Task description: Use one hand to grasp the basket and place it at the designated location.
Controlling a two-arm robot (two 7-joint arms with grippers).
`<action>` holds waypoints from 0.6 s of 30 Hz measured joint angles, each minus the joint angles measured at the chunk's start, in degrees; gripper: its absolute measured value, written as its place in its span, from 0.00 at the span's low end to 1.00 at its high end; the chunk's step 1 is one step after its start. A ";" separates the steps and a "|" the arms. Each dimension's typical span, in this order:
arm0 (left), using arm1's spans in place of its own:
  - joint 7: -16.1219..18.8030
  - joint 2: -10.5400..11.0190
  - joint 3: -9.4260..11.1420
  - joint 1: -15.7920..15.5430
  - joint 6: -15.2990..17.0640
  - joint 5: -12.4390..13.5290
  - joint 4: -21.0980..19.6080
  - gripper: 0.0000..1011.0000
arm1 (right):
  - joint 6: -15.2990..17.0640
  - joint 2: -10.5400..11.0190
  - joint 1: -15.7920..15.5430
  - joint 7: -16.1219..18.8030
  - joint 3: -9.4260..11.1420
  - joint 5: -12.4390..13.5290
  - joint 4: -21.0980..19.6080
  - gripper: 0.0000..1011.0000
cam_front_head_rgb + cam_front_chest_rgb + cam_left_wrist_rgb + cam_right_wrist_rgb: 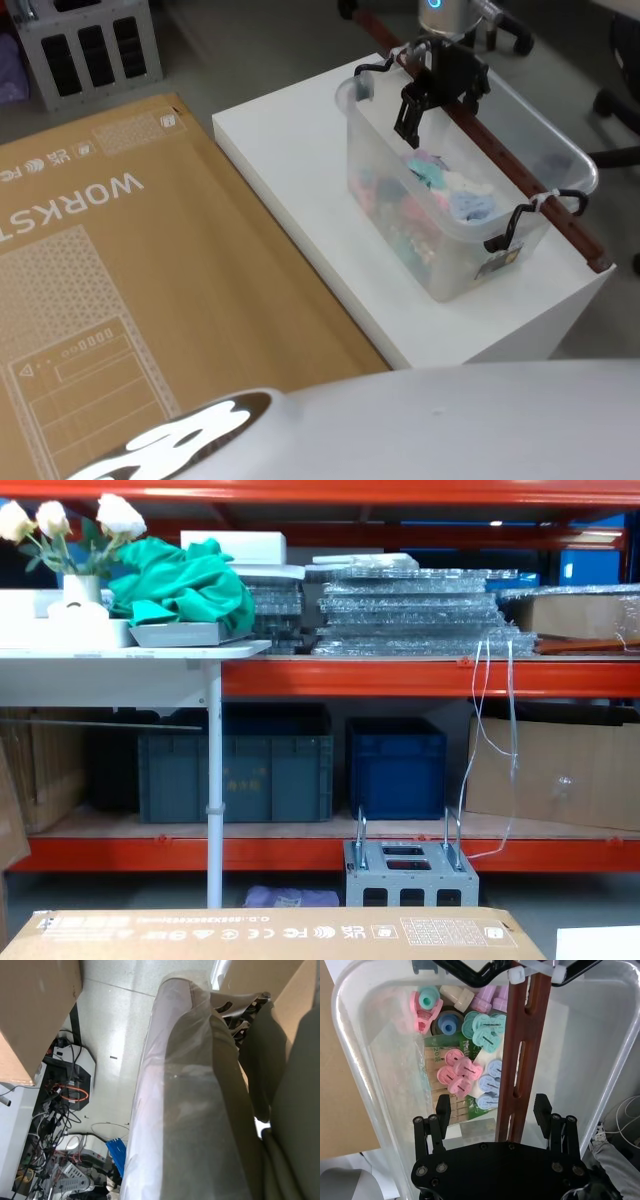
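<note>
The basket (455, 205) sits on the white stand (300, 170) at upper right of the head view, its red-brown handle bar (520, 1055) running between the right gripper (492, 1105)'s spread fingers, not yet pinched. Closing off-centre could tilt the load of pastel caps (470, 1055) or slip the bar. Left gripper: I cannot tell.

Orange steel racking (400, 678) is spanning the back of the room, carrying bubble-wrapped stacks (415, 615) above and blue crates (395, 768) below. A white side table (130, 652) is holding flowers (70, 525) and green cloth (185, 580). Grey floor (270, 45) is showing beyond a cardboard box (120, 290).
</note>
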 joint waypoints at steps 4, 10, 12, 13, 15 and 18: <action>0.00 0.00 0.00 0.00 0.00 0.00 0.01 0.00 | 0.61 0.08 0.22 0.01 -0.03 -0.15 -0.30 0.99; 0.00 0.00 0.00 0.00 0.00 0.00 0.00 0.00 | 1.40 0.39 0.89 0.09 0.14 -0.40 -1.10 0.99; 0.00 0.00 0.00 0.00 0.00 0.00 0.01 0.00 | 1.64 0.53 1.40 0.15 0.36 -0.62 -1.42 0.99; 0.00 0.00 0.00 0.00 0.00 0.00 0.01 0.00 | 1.70 0.57 1.63 0.16 0.45 -0.76 -1.54 0.99; 0.00 0.00 0.00 0.00 0.00 0.00 0.01 0.00 | 1.95 0.70 2.24 0.21 0.71 -1.09 -1.87 0.99; 0.00 0.00 0.00 0.00 0.00 0.00 0.01 0.00 | 2.29 0.80 2.82 0.22 1.01 -1.44 -2.17 0.99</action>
